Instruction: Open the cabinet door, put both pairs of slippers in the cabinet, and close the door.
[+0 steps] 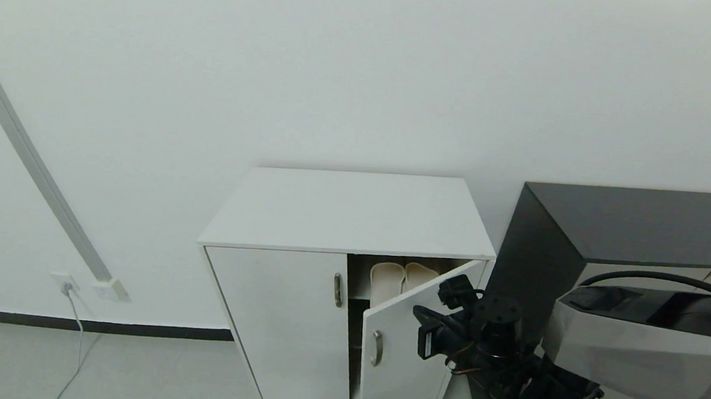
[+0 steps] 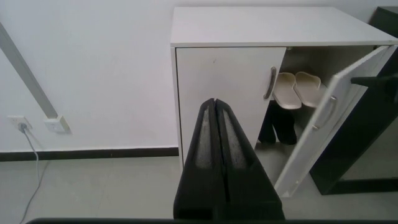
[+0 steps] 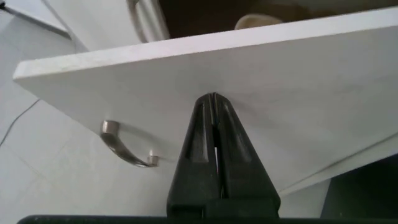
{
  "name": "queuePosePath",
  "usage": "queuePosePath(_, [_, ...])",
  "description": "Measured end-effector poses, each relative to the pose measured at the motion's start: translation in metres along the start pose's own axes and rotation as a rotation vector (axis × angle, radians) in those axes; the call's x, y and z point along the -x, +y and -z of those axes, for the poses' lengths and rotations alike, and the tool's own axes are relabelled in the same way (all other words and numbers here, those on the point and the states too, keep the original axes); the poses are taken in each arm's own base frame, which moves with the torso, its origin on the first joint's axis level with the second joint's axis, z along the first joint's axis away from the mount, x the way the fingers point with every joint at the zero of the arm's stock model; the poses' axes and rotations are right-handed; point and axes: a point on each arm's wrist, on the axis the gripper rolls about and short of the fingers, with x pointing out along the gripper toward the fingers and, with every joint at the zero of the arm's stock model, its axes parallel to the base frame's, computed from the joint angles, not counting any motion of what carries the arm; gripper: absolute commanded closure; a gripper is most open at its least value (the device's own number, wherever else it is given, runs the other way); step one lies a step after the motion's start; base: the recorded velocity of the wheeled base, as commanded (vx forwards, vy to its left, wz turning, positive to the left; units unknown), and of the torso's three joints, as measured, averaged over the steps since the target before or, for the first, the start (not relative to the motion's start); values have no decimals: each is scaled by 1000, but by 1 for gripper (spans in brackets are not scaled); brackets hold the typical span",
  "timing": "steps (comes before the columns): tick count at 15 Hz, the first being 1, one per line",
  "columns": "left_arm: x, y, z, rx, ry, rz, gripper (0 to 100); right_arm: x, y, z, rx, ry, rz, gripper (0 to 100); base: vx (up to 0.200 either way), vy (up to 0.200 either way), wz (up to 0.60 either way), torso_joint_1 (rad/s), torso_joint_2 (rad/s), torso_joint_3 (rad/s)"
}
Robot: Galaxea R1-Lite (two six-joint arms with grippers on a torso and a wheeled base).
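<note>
A white cabinet [image 1: 348,215] stands against the wall, its left door shut and its right door [image 1: 404,349] half open. A cream pair of slippers [image 1: 395,280] stands on the upper shelf inside; the left wrist view shows that cream pair [image 2: 297,89] above a dark pair [image 2: 278,129] lower down. My right gripper [image 3: 213,102] is shut, its tip against the outer face of the open door [image 3: 261,68], near the metal handle [image 3: 127,148]. My left gripper [image 2: 214,106] is shut and empty, held well back from the cabinet front [image 2: 227,93].
A dark desk [image 1: 613,232] stands close on the cabinet's right, behind the open door. A wall socket with a cable [image 1: 66,284] and a slanted conduit [image 1: 23,148] are on the wall to the left. Light floor lies before the cabinet.
</note>
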Motion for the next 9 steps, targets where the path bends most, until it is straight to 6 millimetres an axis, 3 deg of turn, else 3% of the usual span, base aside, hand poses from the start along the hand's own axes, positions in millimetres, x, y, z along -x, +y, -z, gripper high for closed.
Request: queuePosePath(9, [0, 0, 0, 0, 0, 0, 100, -26, -18, -6, -9, 3, 46, 100, 0, 0, 0, 0, 0, 0])
